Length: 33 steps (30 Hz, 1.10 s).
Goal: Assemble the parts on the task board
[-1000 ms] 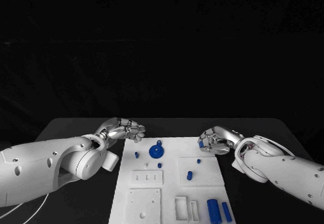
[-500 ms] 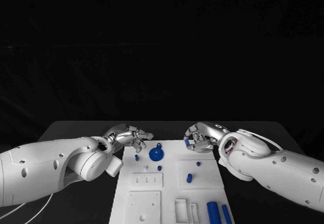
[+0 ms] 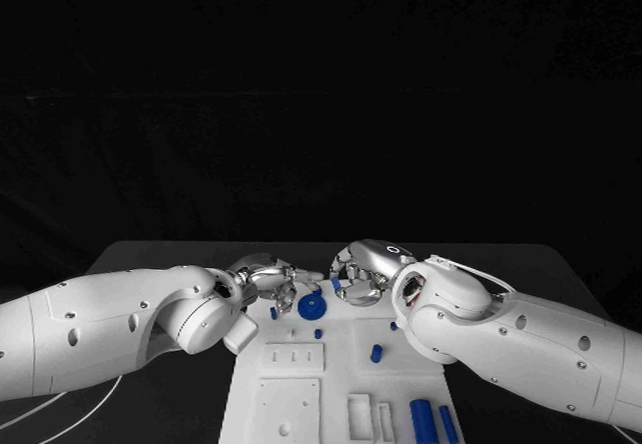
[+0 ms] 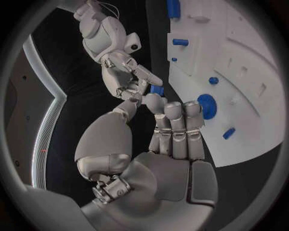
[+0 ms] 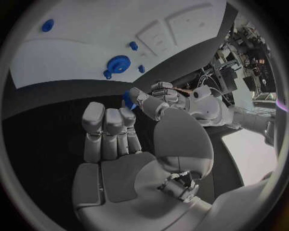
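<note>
Silver left hand [image 3: 268, 277] reaches toward right hand [image 3: 359, 274], which pinches small blue cylindrical part [image 4: 157, 90] between fingertips, I see, beyond white rectangular task board [image 3: 333, 408].

matt white task board [image 3: 295, 401], glossy metal-looking left hand [image 3: 268, 280]

Lighting, my feed: dim overall, background black; task board [image 3: 345, 383] and arms lit bright from above; glare on silver fingers [image 4: 175, 115]; wrist views fisheye, straight edges bending, rims vignetted dark
</note>
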Each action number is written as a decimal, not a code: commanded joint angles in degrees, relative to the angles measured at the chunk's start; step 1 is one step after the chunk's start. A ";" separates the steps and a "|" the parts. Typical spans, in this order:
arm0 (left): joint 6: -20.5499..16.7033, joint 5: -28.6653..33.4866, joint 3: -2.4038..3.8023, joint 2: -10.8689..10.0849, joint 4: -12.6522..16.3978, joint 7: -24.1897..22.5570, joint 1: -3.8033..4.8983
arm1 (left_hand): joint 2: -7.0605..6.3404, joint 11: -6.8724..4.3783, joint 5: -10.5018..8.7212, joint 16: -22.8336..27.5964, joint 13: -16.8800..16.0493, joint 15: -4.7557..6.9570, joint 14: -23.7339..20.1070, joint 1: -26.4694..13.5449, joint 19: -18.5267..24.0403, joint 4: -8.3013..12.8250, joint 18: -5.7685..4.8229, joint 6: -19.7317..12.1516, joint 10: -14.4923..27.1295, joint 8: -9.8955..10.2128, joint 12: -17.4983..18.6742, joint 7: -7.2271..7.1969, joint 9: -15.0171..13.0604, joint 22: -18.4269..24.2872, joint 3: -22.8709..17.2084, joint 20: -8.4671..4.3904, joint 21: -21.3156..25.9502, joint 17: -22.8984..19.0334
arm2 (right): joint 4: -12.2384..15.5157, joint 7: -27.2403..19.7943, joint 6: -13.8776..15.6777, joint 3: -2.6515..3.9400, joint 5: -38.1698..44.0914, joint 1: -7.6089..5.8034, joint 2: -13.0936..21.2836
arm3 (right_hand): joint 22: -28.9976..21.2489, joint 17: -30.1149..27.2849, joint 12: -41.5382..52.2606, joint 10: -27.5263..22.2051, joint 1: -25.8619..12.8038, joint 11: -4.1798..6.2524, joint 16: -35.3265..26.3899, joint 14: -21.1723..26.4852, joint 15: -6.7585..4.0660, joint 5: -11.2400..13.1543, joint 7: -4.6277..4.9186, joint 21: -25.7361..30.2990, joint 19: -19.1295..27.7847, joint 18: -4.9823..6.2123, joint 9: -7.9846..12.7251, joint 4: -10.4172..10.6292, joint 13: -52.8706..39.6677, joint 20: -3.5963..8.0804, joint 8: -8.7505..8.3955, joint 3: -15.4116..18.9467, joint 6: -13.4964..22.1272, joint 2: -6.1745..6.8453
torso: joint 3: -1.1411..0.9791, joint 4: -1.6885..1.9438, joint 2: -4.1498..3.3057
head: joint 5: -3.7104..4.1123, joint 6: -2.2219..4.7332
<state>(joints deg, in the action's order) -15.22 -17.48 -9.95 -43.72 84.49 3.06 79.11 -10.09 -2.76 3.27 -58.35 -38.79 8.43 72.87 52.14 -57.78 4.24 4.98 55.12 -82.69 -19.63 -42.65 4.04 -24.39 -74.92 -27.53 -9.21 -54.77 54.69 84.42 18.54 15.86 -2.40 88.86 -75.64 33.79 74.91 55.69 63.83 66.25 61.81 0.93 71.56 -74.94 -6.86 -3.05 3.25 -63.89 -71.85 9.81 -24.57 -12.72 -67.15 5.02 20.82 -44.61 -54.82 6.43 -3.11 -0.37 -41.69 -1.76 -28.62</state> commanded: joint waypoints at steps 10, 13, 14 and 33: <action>0.24 -1.79 -0.01 0.65 0.49 3.11 0.09 | -0.14 -0.02 -0.43 -1.26 -1.36 0.37 -0.56 -2.02 0.45 -2.61 0.10 -0.02 1.48 0.28 -2.12 -0.18 -0.42 -1.09 -0.34 -4.26 -1.49 -0.42 | 0.64 3.18 -2.01 -0.08 2.73 -0.02 -2.09 | 0.78 0.08 0.02 -0.07 0.42 0.30 -0.27 -0.01 -0.44 0.21 1.91 -0.27 -0.02 5.19 -1.44 0.01 0.06 0.37 0.69 -0.53 -3.79 0.31 | 0.09 -0.02 0.22 | -0.65 -0.02; 0.29 -1.45 -0.01 0.61 0.61 3.08 0.09 | -0.03 -0.02 -0.43 -1.37 -1.43 0.37 -0.59 -2.07 0.52 -2.82 0.11 -0.04 1.55 0.30 -2.27 -0.18 -0.46 -1.07 -0.41 -4.32 -1.63 -0.49 | 0.86 3.07 -2.39 -0.13 2.78 0.00 -2.34 | 0.78 0.08 0.02 -0.07 0.41 0.30 -0.28 -0.01 -0.44 0.21 1.91 -0.26 -0.02 5.19 -1.44 0.01 0.06 0.36 0.68 -0.56 -3.79 0.31 | 0.05 -0.07 0.17 | -0.68 0.01; 0.24 -1.45 -0.01 0.60 0.65 3.09 0.09 | 0.19 -0.02 -0.42 -1.44 -1.47 0.38 -0.59 -2.01 0.54 -2.88 0.12 -0.05 1.58 0.31 -2.35 -0.19 -0.49 -1.06 -0.48 -4.36 -1.72 -0.52 | 0.94 3.11 -2.42 -0.15 2.78 0.00 -2.40 | 0.77 0.08 0.02 -0.07 0.41 0.30 -0.28 -0.01 -0.44 0.21 1.91 -0.26 -0.02 5.19 -1.44 0.00 0.06 0.36 0.68 -0.58 -3.79 0.31 | 0.04 -0.06 0.16 | -0.68 0.00; 0.26 -2.32 -0.02 0.90 0.59 3.55 0.08 | 1.42 -0.07 -0.40 -2.24 -1.85 0.43 -0.73 -1.21 0.96 -2.43 0.12 0.20 1.84 0.23 -3.25 -0.24 -0.83 -1.02 -0.26 -4.62 -2.63 -0.83 | 1.81 3.29 -2.91 -0.21 2.78 0.15 -3.05 | 0.75 0.07 0.00 -0.08 0.35 0.29 -0.31 -0.02 -0.43 0.19 1.91 -0.25 -0.05 5.19 -1.43 -0.03 0.06 0.30 0.64 -0.75 -3.79 0.29 | 0.05 -0.01 0.16 | -0.71 0.07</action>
<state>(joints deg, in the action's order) -15.26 -19.21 -10.07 -43.07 84.87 6.94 79.08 -9.07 -2.87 3.05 -60.40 -40.58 8.70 72.57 51.03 -57.10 1.62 4.93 55.12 -81.37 -19.42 -45.65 4.04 -25.15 -74.90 -27.98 -8.82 -57.09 53.89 85.94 21.93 14.01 -2.57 90.91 -75.58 30.94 74.90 55.67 63.83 66.26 62.17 0.92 71.56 -74.92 -6.83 -3.05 3.14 -63.89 -71.85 9.85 -24.58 -12.64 -67.17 5.00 20.83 -45.01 -54.92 6.81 -3.06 -0.38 -41.56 -2.43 -28.57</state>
